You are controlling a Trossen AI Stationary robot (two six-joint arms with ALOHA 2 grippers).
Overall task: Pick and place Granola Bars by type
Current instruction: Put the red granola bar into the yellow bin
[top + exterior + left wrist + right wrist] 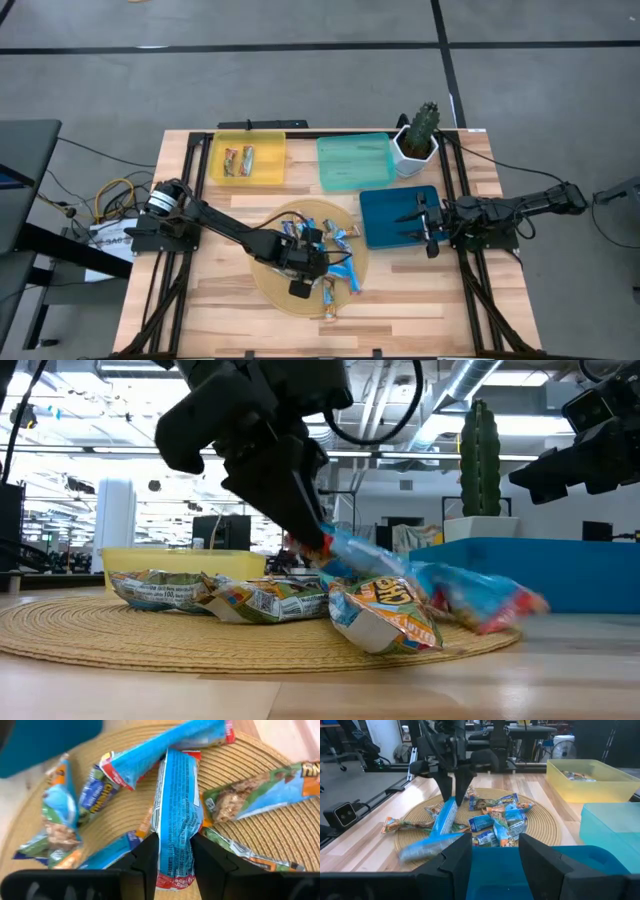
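Both arms are matte black with jointed links: the left arm carries a silver-grey cylindrical base joint and coiled yellow cabling nearby, the right arm trails a thin black cable, and each gripper ends in two flat, blunt black fingers.

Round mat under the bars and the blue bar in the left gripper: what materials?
Round mat: looks like woven straw or rope, matte tan; coiled ridges show in the low view. Blue bar, shut between the left gripper fingers: thin glossy plastic film, judging by its crinkles and glare.
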